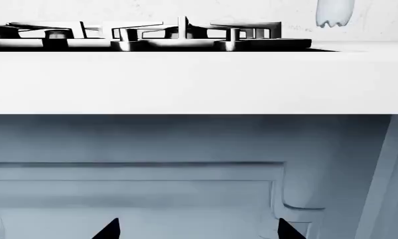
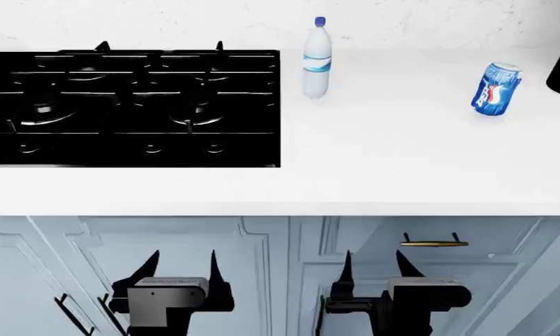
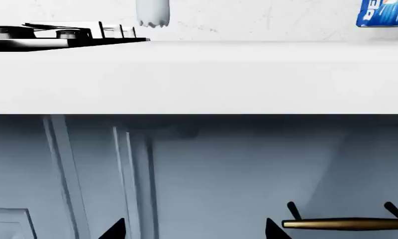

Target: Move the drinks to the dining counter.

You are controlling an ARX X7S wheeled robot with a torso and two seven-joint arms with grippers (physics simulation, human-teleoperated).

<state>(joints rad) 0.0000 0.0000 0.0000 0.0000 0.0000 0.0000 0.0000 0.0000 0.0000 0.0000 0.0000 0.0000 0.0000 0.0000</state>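
Clear plastic water bottle point(image 2: 316, 59); glossy soda can point(image 2: 495, 88); matt white worktop point(image 2: 392, 154).

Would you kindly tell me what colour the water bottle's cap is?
Blue; the water bottle's cap shows best in the head view.

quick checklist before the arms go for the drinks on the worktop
1. Left gripper open, holding nothing: ok.
2. Right gripper open, holding nothing: ok.
3. Water bottle upright beside the stove, free to grasp: ok.
4. Soda can upright on the worktop, nothing crowding it: ok.
5. Grippers raised to worktop height: not ok, both sit low in front of the cabinet doors.
6. Dining counter located: cannot tell, it is not in view.
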